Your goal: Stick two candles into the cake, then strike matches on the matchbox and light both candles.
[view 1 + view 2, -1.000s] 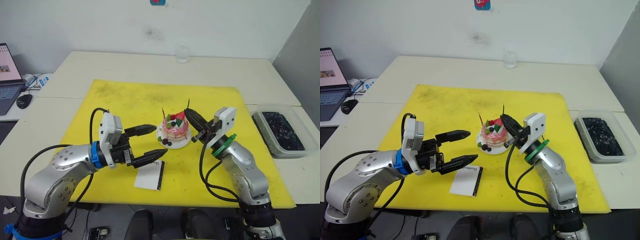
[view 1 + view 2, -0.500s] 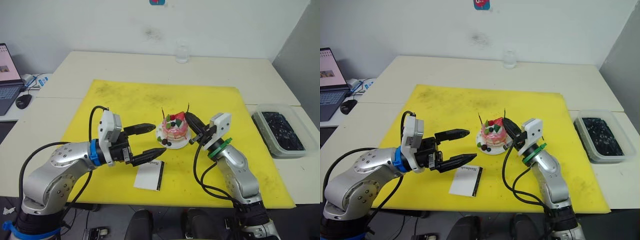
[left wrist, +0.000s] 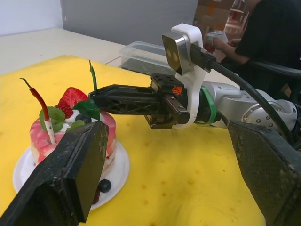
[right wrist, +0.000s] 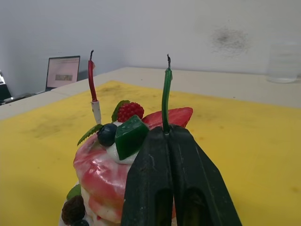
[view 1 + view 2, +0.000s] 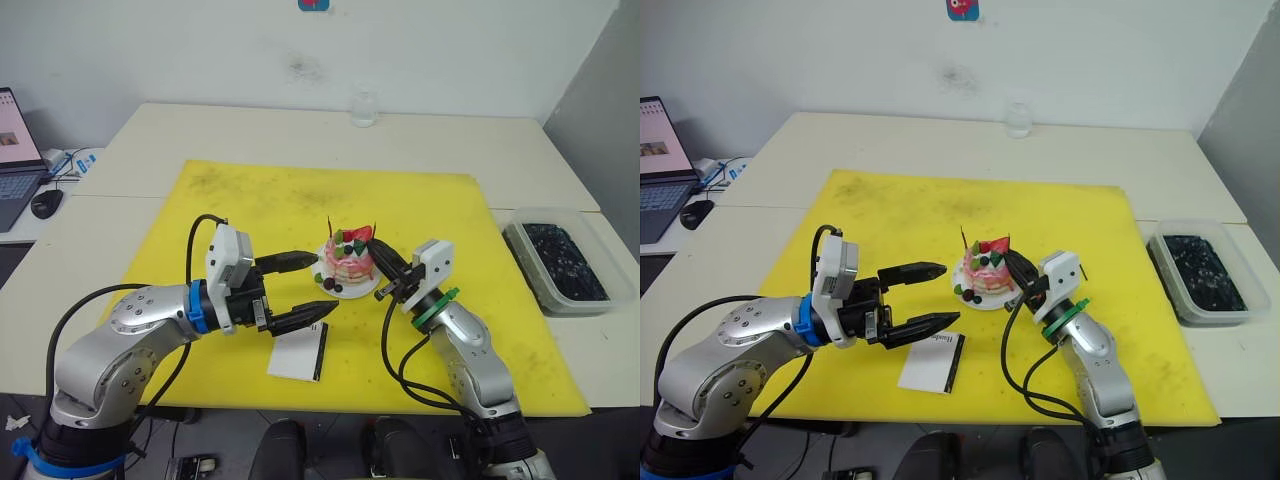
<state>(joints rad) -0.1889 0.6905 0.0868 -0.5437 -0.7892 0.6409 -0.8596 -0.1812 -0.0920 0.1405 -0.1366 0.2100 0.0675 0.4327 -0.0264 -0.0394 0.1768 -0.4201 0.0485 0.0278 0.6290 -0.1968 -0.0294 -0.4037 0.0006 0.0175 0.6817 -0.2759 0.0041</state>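
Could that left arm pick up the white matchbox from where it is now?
Probably yes. The left end effector hangs open just above and beside the matchbox, which lies flat on the yellow mat with nothing on it. The right end effector is busy at the cake, off to the side.

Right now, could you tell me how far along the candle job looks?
Done: the red candle stands in the cake. In hand: the right gripper, fingers shut on the green candle, is seating it in the cake. Left: the left gripper hangs open above the matchbox, nothing struck or lit.
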